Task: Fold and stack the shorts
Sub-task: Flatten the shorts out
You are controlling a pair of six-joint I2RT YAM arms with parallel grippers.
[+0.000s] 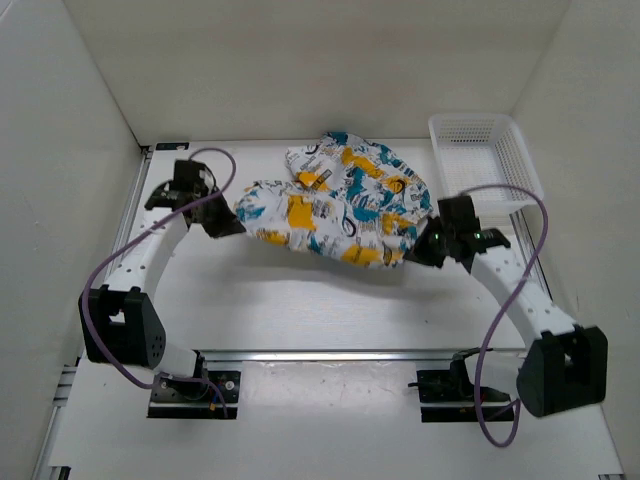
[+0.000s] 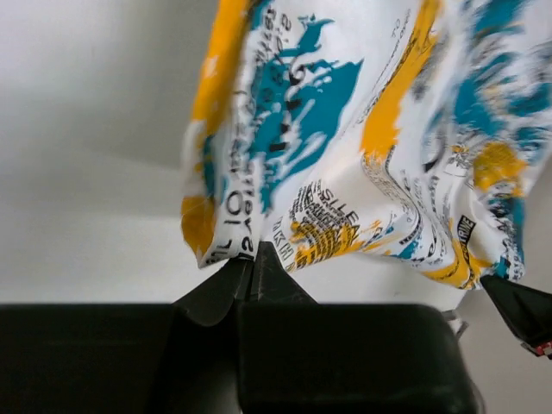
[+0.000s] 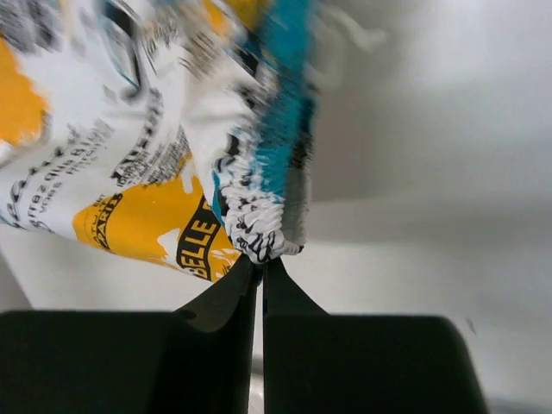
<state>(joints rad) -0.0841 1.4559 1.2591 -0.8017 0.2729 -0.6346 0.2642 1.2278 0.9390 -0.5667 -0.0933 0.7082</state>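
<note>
Left gripper (image 2: pixel 252 263) and right gripper (image 3: pixel 260 263), both closed, pinch one shorts (image 1: pixel 340 205) near one basket (image 1: pixel 497 160).

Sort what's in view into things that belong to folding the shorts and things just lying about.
Job: shorts; left pincer, shut on one edge; right pincer, shut on the opposite edge.
Lying about: white mesh basket.
</note>
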